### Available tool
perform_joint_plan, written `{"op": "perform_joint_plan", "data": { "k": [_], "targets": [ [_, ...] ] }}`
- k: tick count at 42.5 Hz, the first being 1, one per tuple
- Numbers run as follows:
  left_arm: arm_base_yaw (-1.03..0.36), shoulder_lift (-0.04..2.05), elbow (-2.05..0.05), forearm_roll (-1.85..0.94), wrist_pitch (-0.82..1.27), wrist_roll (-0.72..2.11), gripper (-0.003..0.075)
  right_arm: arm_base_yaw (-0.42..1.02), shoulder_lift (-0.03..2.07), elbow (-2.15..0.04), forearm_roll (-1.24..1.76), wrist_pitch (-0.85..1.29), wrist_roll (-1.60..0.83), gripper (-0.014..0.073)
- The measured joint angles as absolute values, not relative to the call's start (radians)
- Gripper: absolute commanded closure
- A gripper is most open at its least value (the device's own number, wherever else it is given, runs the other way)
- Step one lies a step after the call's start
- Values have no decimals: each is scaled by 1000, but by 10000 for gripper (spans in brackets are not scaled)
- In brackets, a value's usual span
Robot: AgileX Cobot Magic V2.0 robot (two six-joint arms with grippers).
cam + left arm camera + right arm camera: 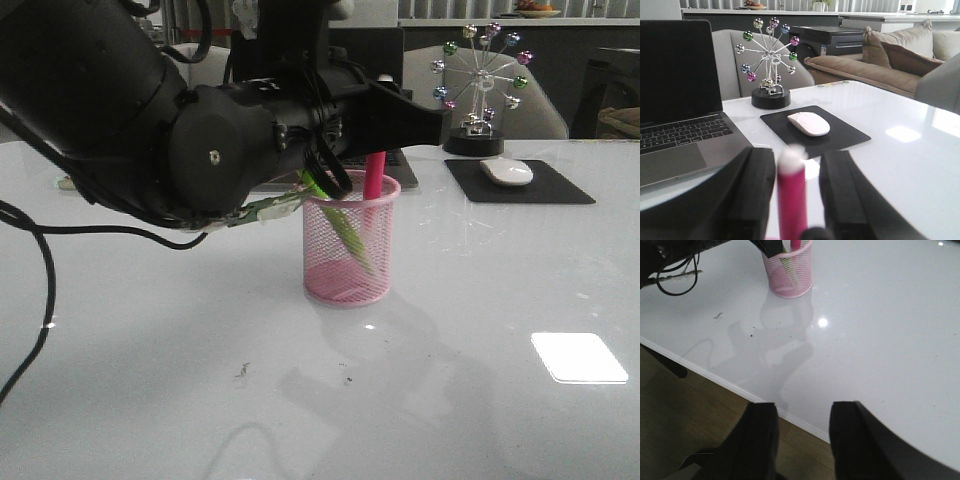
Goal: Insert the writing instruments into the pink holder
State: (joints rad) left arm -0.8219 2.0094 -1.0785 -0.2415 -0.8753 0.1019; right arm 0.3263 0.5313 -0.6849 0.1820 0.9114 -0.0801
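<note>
The pink holder stands upright mid-table, also in the right wrist view. The lime green pen leans inside it. The magenta pen stands in it too, its upper part rising above the rim. My left gripper hovers just over the holder. In the left wrist view my left gripper is open, and the white-tipped magenta pen stands between the fingers with a gap on each side. My right gripper is open and empty over the table's near edge, far from the holder.
A laptop sits behind the holder. A black mouse pad with a white mouse and a ferris-wheel ornament are at the back right. Cables trail on the left. The table edge and the floor lie under my right gripper.
</note>
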Motion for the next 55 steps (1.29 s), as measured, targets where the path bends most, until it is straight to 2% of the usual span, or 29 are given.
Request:
{"op": "perform_joint_plan", "data": {
  "k": [4,9,17,26,33,41,55],
  "targets": [
    [-822,2003,-1081,-241,-847,102,294,326,531,-685,182,911,-80,219],
    [-822,1931,-1085,-241,-690,157,294,326,531,-685,182,911,-80,219],
    [-819,1735,-1125,-241,-291,319,294,326,531,-685,182,911,-80,219],
    [-765,1488,-1163,-180,231,349,294,326,531,-685,182,911,-80,219],
    [-726,1302,-1157,-150,480,353,294,326,531,-685,182,911,-80,219],
    [-723,1098,-1035,-148,600,353,294,326,531,-685,182,911,-80,219],
    [-722,755,-727,-147,640,298,294,326,531,-685,182,903,-80,219]
  ]
}}
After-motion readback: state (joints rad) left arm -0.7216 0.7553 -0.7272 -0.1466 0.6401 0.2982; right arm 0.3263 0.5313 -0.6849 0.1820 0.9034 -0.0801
